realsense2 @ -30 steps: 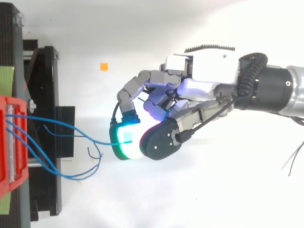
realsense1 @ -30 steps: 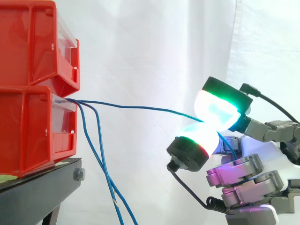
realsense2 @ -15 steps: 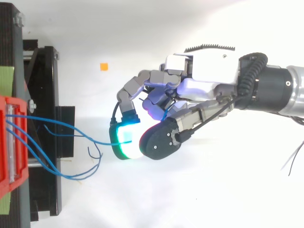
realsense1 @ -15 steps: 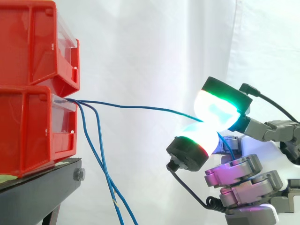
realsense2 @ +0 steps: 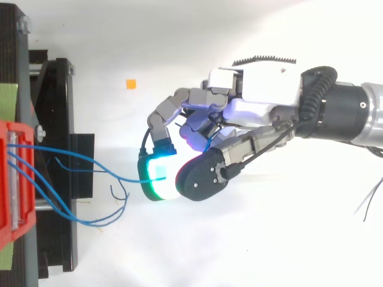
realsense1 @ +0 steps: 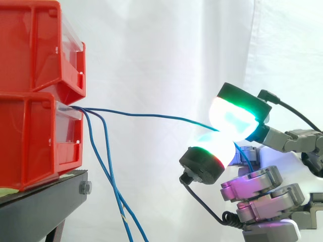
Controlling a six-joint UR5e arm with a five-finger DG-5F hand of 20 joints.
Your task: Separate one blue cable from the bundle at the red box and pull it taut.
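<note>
Fingertips pinch one blue cable drawn out from the red box, hand unmoved over the last second, slight slack left, so I'd keep pulling.

I log the bins as plain red on a black stand, and each cable as solid blue against the white curtain. On the grey-and-black hand, I see pads glowing white-cyan, one edged green and one edged red. The lower fingers are washed magenta.

Side level, close; top overhead (shared: hand, blue cable).
</note>
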